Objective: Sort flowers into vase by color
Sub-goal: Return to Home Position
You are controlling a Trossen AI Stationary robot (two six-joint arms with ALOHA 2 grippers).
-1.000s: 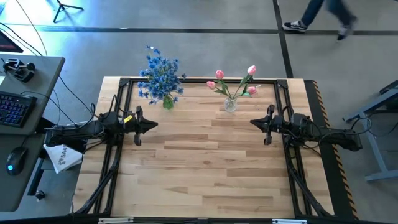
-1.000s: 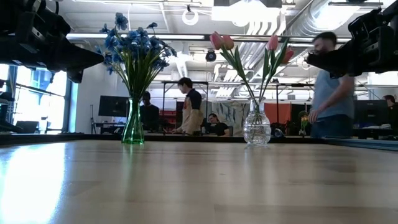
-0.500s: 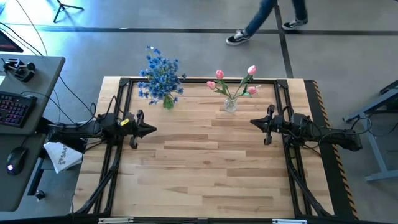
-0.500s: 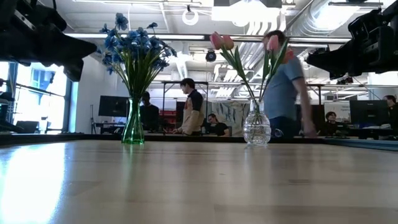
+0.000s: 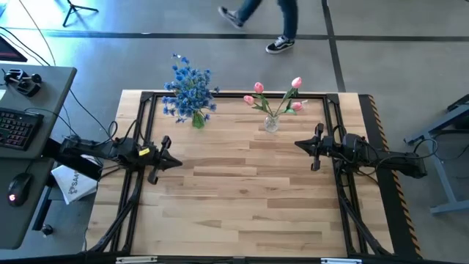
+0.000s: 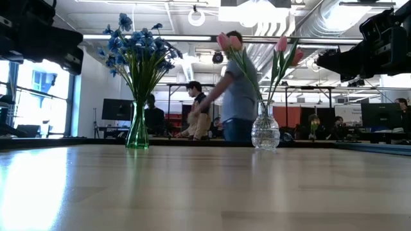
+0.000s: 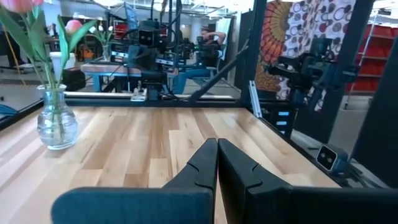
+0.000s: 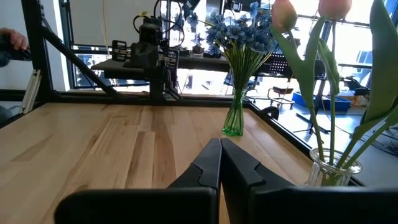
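The blue blossom stems (image 5: 189, 88) stand in a green glass vase (image 6: 137, 130) near the table's far edge. The pink tulips (image 5: 277, 99) stand in a clear round vase (image 6: 265, 133) to its right. In the right wrist view I see the green vase (image 8: 234, 118) and part of the clear vase (image 8: 333, 169); the left wrist view shows the clear vase (image 7: 56, 123). My left gripper (image 5: 178, 163) hovers shut over the table's left side, holding nothing. My right gripper (image 5: 297, 144) hovers shut over the right side, just nearer than the tulip vase.
A black frame (image 5: 234, 95) runs along the table's far, left and right sides. A desk with a keyboard (image 5: 16, 126) and a mouse stands left of the table. A person (image 6: 234, 90) walks past beyond the far edge. Bare wood (image 5: 234, 191) spreads between the arms.
My left gripper has drawn back toward the table's near edge, staying shut. The person behind the table has walked from right to left. The vases and flowers have kept still.
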